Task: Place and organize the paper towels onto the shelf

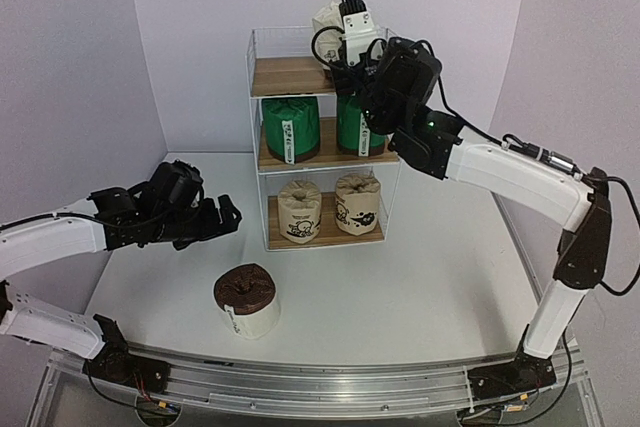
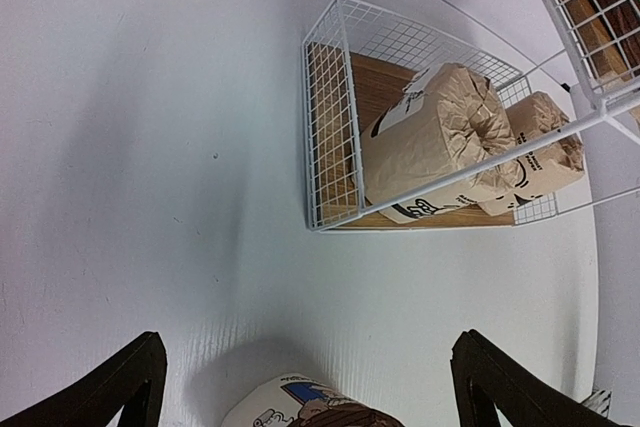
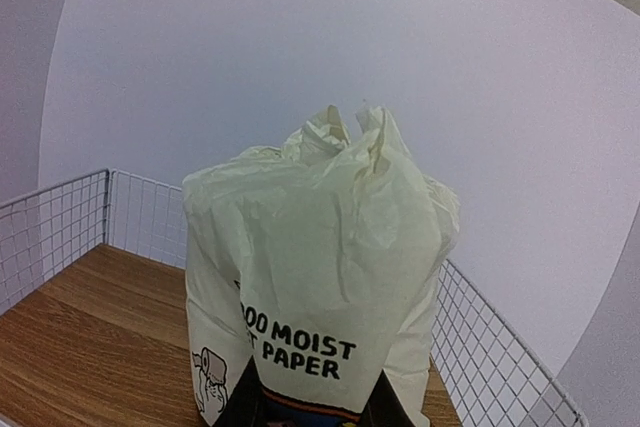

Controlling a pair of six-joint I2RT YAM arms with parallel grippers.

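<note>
The shelf point(image 1: 252, 97) stands at the back of the table. Two green rolls point(image 1: 291, 128) stand on its middle board and two beige printed rolls point(image 1: 300, 211) on its bottom board. My right gripper point(image 1: 347, 69) is at the right of the top board, shut on the white roll point(image 1: 327, 21), which stands upright. In the right wrist view the roll point(image 3: 320, 257) sits between my dark fingers point(image 3: 236, 407). The brown-topped white roll point(image 1: 247, 299) stands on the table at front. My left gripper point(image 1: 226, 217) is open, above and behind it. The left wrist view shows that roll point(image 2: 300, 411) at the bottom edge.
The left part of the top board point(image 1: 285, 75) is bare. The shelf's wire side point(image 2: 325, 137) and the beige rolls point(image 2: 430, 142) show in the left wrist view. Purple walls close in the table on three sides.
</note>
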